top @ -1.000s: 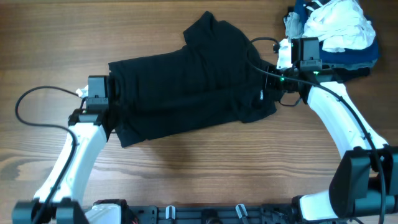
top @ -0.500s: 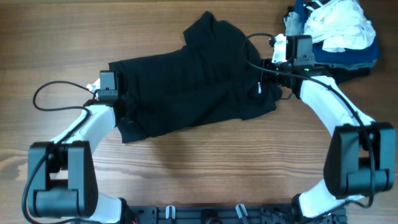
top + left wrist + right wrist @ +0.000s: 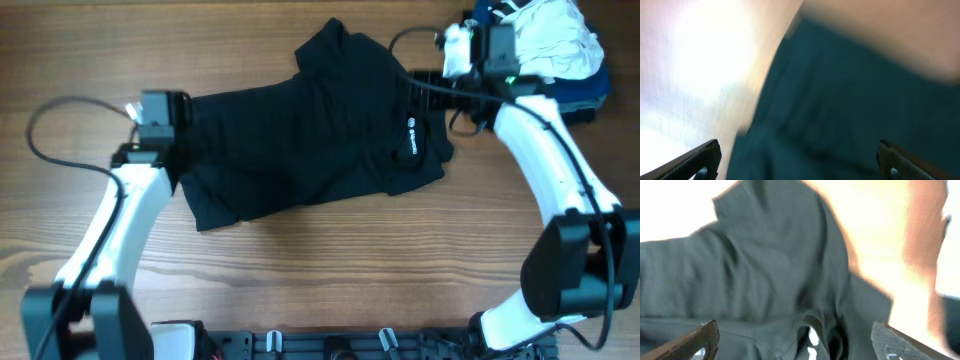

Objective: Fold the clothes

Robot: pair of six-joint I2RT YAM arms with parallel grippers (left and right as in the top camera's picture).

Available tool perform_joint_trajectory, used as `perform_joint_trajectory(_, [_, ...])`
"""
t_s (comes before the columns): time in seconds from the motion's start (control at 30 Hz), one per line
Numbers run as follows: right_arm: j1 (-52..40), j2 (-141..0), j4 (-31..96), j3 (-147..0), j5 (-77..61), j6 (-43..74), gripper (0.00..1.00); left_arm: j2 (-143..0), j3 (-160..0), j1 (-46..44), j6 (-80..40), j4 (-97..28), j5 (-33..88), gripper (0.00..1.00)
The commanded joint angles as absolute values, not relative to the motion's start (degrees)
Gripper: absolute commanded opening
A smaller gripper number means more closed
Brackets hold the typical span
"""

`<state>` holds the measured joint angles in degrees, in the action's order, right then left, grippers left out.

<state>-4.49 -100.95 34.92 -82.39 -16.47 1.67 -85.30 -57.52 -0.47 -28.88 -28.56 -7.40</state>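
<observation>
A black shirt (image 3: 300, 140) lies folded lengthwise across the middle of the table, with a small white logo (image 3: 410, 136) showing near its right end. My left gripper (image 3: 186, 118) hovers over the shirt's left edge, open and holding nothing. In the left wrist view the dark cloth (image 3: 850, 100) lies below the wide-apart fingers (image 3: 702, 157), blurred. My right gripper (image 3: 428, 80) hangs over the shirt's upper right edge, also open and empty. The right wrist view shows the rumpled shirt (image 3: 765, 270) beneath the spread fingers (image 3: 895, 342).
A pile of white and dark blue clothes (image 3: 545, 45) sits at the far right corner, just behind the right wrist. Cables loop off both arms. Bare wooden table (image 3: 330, 260) lies in front of the shirt.
Both grippers went from shut on the shirt's edges to wide open, let the cloth go and drew back toward the far side. The shirt's right end settled, showing the logo.
</observation>
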Motion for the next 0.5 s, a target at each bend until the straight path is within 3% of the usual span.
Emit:
perform_joint_trajectory(0.0, [-5.9, -98.0, 37.6, -91.3, -15.8, -5.1, 1.0, -82.7, -64.6, 0.7, -19.2, -24.4, -3.5, 1.0])
perform_joint_trajectory(0.47, [-7.2, -98.1, 37.0, -92.2, -14.2, -6.4, 0.99, -110.6, -76.6, 6.0, -6.5, -20.0, 0.6, 0.99])
